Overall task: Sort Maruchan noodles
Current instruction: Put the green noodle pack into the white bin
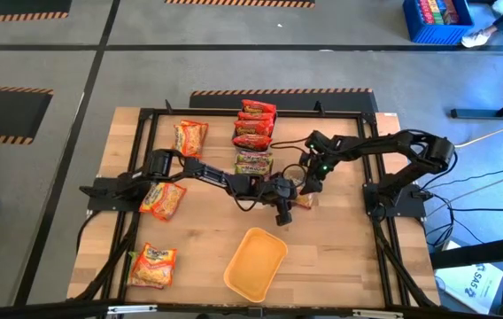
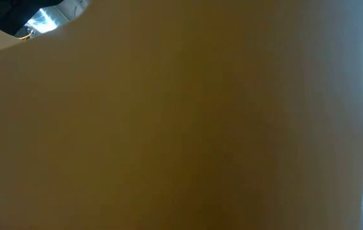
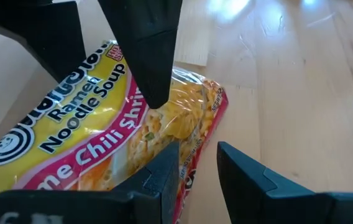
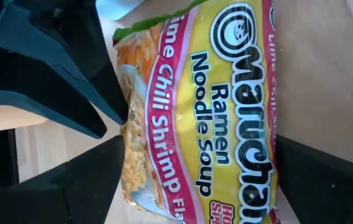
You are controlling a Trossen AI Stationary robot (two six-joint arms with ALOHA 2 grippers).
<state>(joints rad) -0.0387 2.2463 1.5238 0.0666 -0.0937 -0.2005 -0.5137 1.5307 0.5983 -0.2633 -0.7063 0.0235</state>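
We read print on one item only, a yellow-and-pink noodle packet (image 4: 214,112). In the right wrist view its face carries the brand "Maruchan", then "Ramen Noodle Soup", and on the pink band "Lime Chili Shrimp". On the same packet (image 3: 102,134), the left wrist view gives us "Ramen Noodle Soup" and part of "Chili Shrimp". Print on the other packets is too small to read.

Even overhead light; low view dim and blurred; wrist views glary.
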